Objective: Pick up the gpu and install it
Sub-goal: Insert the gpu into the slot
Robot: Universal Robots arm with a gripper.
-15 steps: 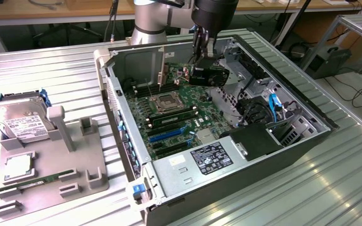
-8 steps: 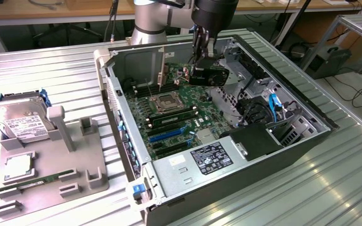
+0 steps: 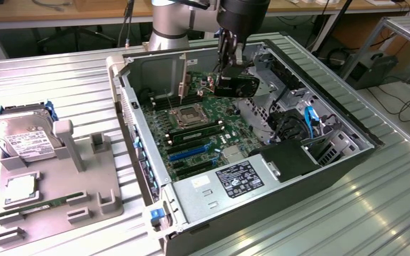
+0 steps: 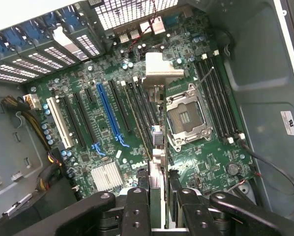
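Ribbed metal counter (image 3: 62, 80) carries an open PC case (image 3: 190, 197). The tool (image 4: 158, 196) grips the gpu (image 4: 156, 142) edge-on, above the motherboard (image 4: 107, 123) slots. Risk: misalignment with the slot could jam or bend the card's connector.

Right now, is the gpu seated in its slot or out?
Out, it seems: the gpu hangs on edge, clamped in the gripper, above the motherboard rather than down in a slot.

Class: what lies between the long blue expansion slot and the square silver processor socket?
Wrist view: parallel black expansion slots and the edge-on gpu card with silver bracket, gripped by the hand.
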